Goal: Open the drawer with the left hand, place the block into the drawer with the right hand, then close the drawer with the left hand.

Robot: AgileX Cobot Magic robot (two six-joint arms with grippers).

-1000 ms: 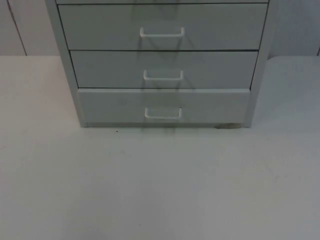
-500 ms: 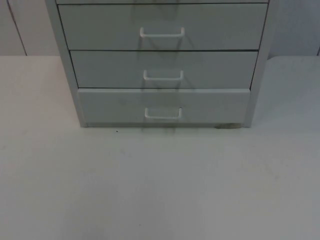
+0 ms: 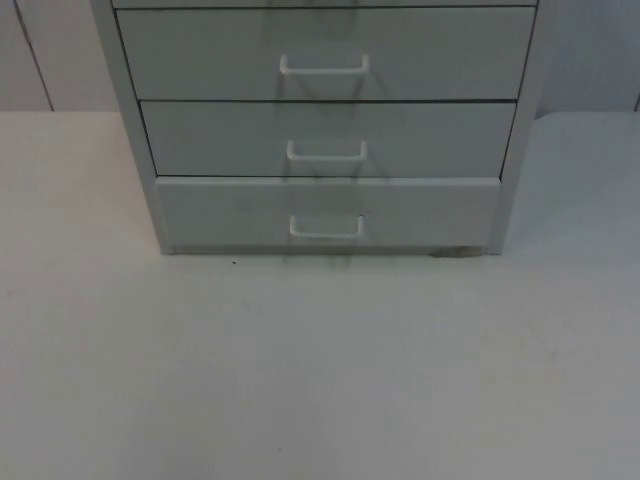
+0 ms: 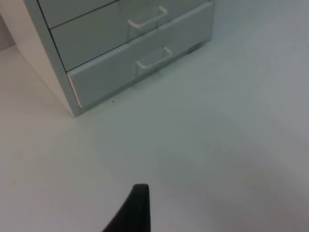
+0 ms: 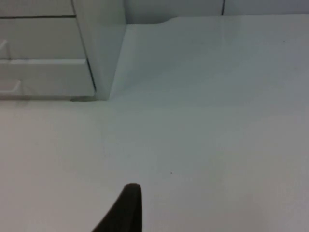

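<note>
Over the near bare table, the left gripper and right gripper each show one black fingertip; whether they are spread or clenched cannot be told. Farther off stands the cabinet, its bottom drawer slightly ajar, handle facing the arms for pulling.

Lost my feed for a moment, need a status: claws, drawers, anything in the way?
Left claw over bare table, facing the cabinet. Right claw over table beside cabinet, moving and turning. Bottom drawer slightly ajar, drawers above it shut; bottom drawer handle untouched. Path to handle unobstructed.
</note>
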